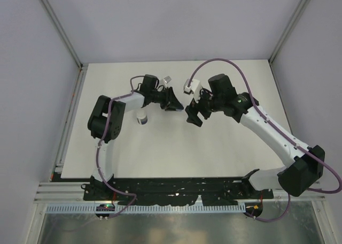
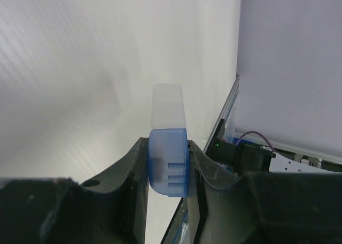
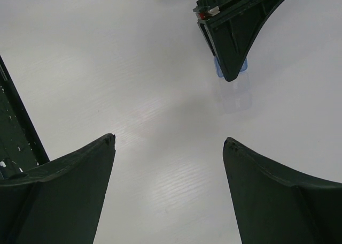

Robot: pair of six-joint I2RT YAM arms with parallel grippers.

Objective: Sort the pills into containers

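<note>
Left pincer (image 2: 168,147) clamps the vial (image 2: 168,113) by its blue cap (image 2: 168,172); light, probably slick plastic. Right pincer (image 3: 168,139) stands apart beside it.

Clear blue-capped vial (image 2: 167,105), cap pinched in left hand (image 2: 168,143), dark white-capped bottle (image 1: 141,117) upright on desk (image 1: 214,147) at its eight o'clock

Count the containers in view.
2: the blue-capped clear vial held in the left gripper, and the white-capped dark bottle standing on the table beside the left arm. Others may be hidden.
</note>
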